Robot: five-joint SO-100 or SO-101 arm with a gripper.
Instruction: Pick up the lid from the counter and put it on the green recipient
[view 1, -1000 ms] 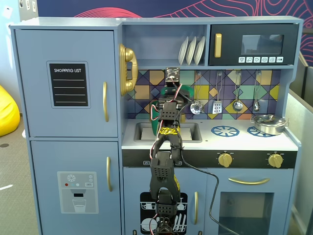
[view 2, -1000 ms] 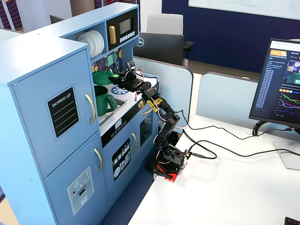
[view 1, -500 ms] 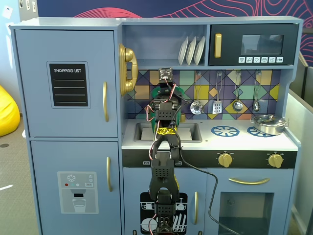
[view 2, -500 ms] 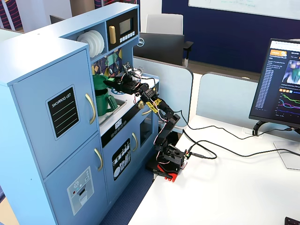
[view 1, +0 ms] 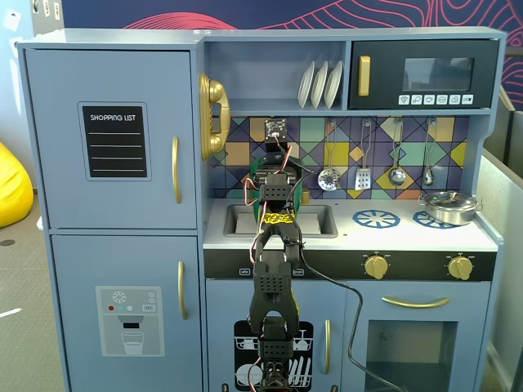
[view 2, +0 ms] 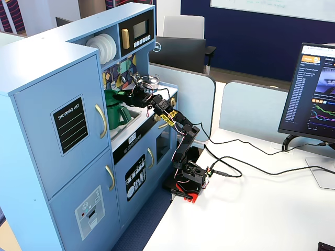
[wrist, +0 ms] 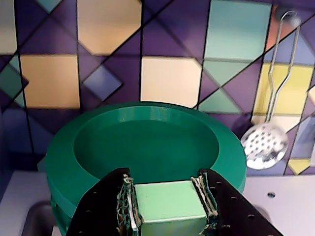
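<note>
My gripper [wrist: 165, 189] is shut on the small square knob [wrist: 170, 206] of the round green lid [wrist: 147, 142]. I hold the lid level over the mouth of the green recipient [view 2: 116, 112], which stands by the sink at the back of the counter. A strip of the recipient's wall shows under the lid's left edge in the wrist view [wrist: 55, 214]. I cannot tell whether the lid rests on the rim or hangs just above it. In a fixed view the arm hides most of both, and the gripper [view 1: 278, 178] is against the tiled backsplash.
The sink [view 1: 315, 220] lies beneath the arm. Blue burner rings [view 1: 376, 218] and a steel pot [view 1: 448, 206] are on the counter's right. Utensils hang on the backsplash, and a skimmer [wrist: 265, 145] is close at the lid's right. The shelf with plates [view 1: 320, 83] is above.
</note>
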